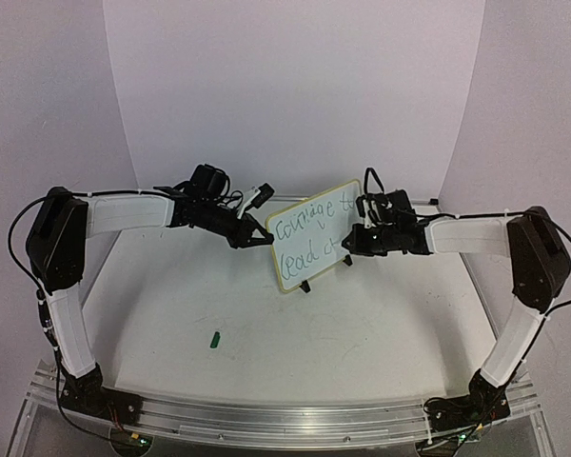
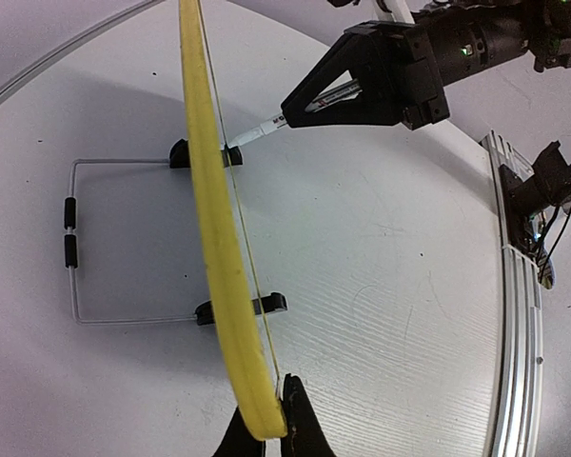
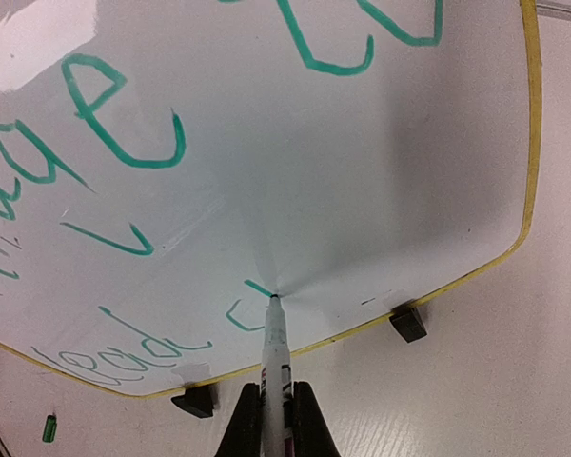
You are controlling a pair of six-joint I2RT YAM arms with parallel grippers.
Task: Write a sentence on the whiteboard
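- Whiteboard (image 1: 313, 236): small, white, with a pale-yellow rim and rounded corners. It stands upright near the middle of the table (image 1: 381, 324), between the two arms, with its writing face turned toward the right arm.
- Feet (image 3: 408, 324): small black blocks under the whiteboard's lower edge, resting on the table.
- Wire stand (image 2: 71, 243): a thin metal loop with two black sleeves, lying flat on the table behind the board and joined to the feet.
- Sentence (image 1: 307, 228): green handwriting in two slanted lines. The upper line reads "courage" and runs on toward the board's right edge. The lower line reads "lead", followed by a small unfinished letter.
- Left hand (image 2: 268, 430): fingers pressed in from both sides on the whiteboard's yellow rim, pinching the board at its left edge.
- Right hand (image 3: 276, 407): fingers closed around a marker, held in front of the board's lower right part.
- Marker (image 3: 275, 352): white barrel with a dark tip, pointing out past the fingers. The tip touches the board face at the end of the lower line, just beside the unfinished letter.
- Green cap (image 1: 214, 337): small, lying loose on the table, well apart from the board, on the left arm's side.
- Metal rail (image 1: 266, 415): runs along the near table edge and carries both arm bases.
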